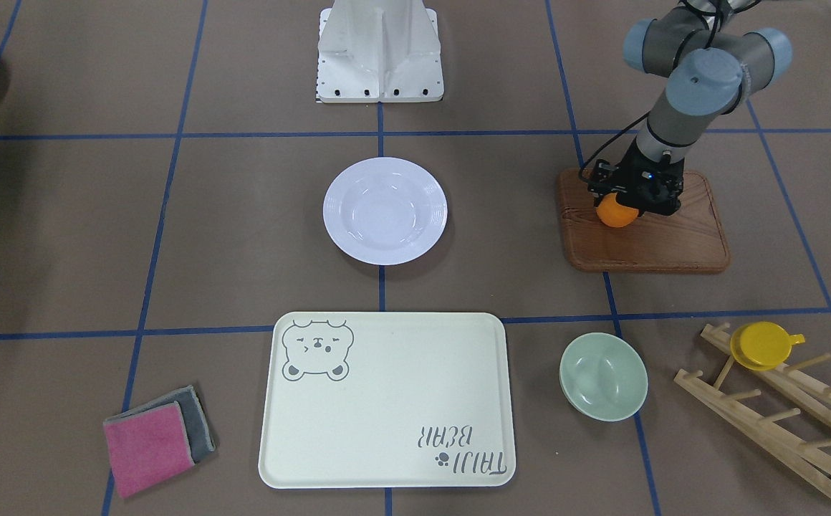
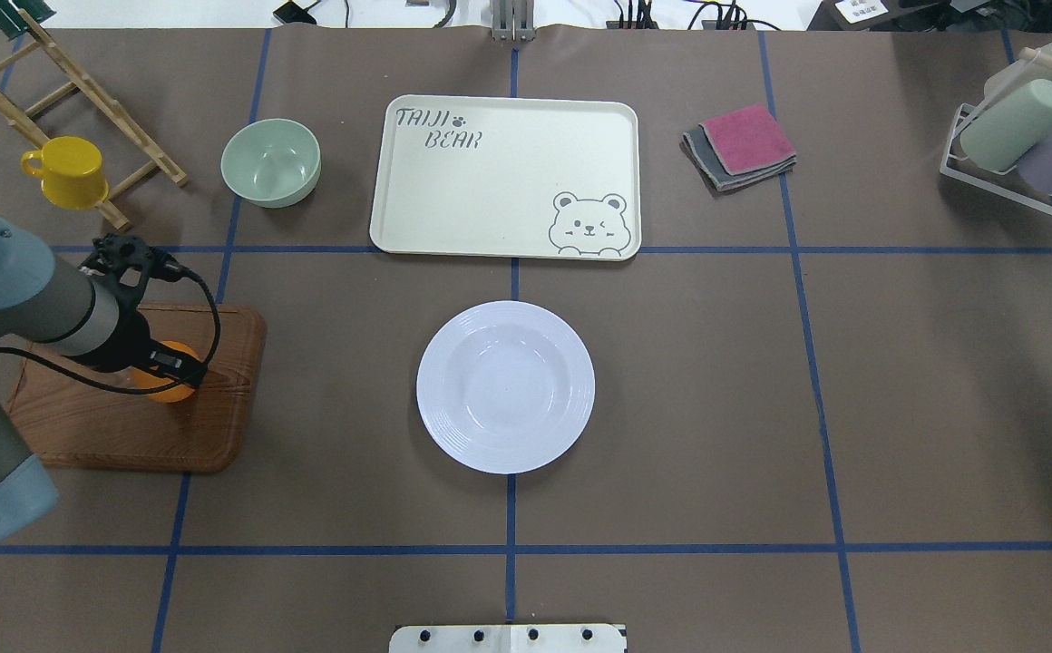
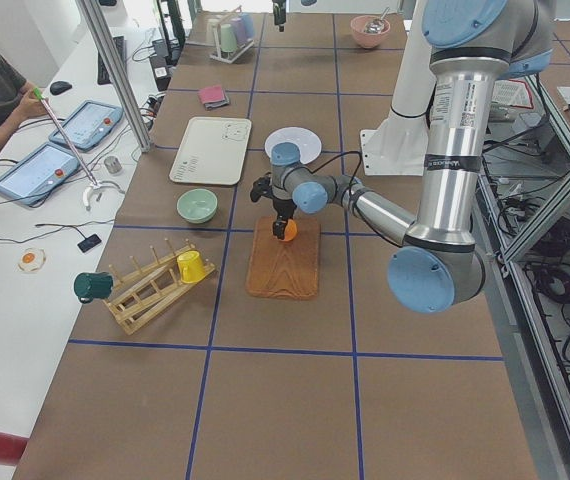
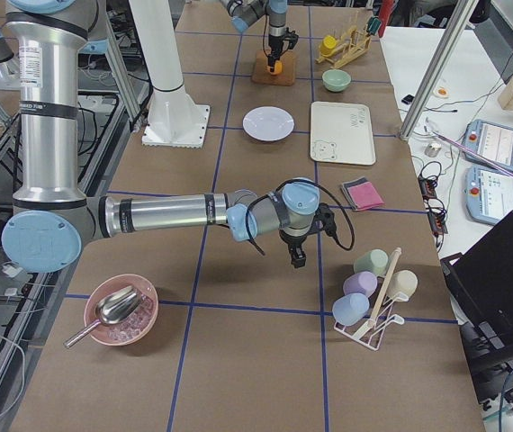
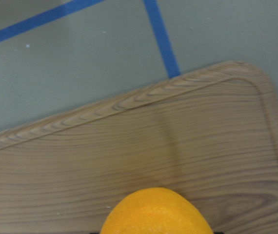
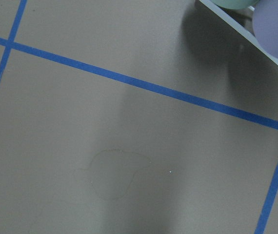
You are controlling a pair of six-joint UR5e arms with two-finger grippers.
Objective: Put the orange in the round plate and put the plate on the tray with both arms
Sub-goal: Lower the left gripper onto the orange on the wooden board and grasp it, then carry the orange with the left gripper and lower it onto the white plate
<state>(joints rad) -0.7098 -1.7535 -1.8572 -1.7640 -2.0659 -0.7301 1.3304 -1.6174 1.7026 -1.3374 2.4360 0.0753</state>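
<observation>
The orange [image 1: 616, 213] sits low over the far end of a brown wooden board [image 1: 645, 240], and my left gripper [image 1: 627, 202] is shut on it from above. In the left wrist view the orange [image 5: 156, 212] fills the bottom centre just above the board's grain. The white round plate [image 2: 505, 387] stands empty at mid-table. Beyond it lies the cream tray [image 2: 505, 177] with the bear drawing, nothing on it. My right gripper [image 4: 296, 259] hangs low over bare table far to the right; it is open.
A pale green bowl [image 1: 603, 376] stands beside the tray. A yellow cup [image 1: 763, 345] hangs on a wooden rack [image 1: 788, 416]. Folded pink and grey cloths [image 2: 742, 145] lie on the tray's other side. A cup rack [image 2: 1025, 145] stands far right, across the table from a pink bowl [image 4: 120, 310] with a scoop.
</observation>
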